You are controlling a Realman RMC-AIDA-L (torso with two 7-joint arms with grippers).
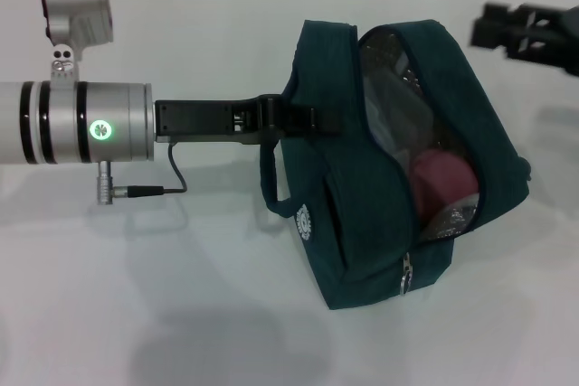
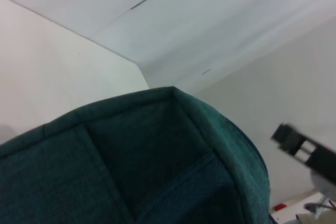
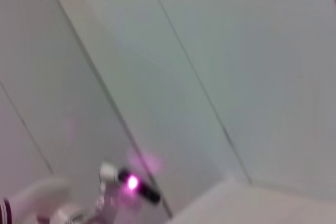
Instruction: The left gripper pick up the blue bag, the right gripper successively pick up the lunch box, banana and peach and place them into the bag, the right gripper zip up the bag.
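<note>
The blue bag (image 1: 362, 223) is held up over the white table, tipped on its side with its mouth open toward the right. My left gripper (image 1: 294, 119) is shut on the bag's left edge by the strap. Inside the opening shows the pink peach (image 1: 443, 183), with something clear just above it that may be the lunch box. The banana is hidden. A zipper pull (image 1: 407, 277) hangs at the bag's lower front. My right gripper (image 1: 507, 29) hovers apart from the bag at the upper right, holding nothing I can see. The bag's fabric (image 2: 131, 166) fills the left wrist view, with my right gripper (image 2: 302, 148) beyond it.
The white table (image 1: 181, 296) spreads below and around the bag. A cable (image 1: 172, 183) hangs under my left wrist. The right wrist view shows pale wall panels (image 3: 210, 51) and part of my left arm.
</note>
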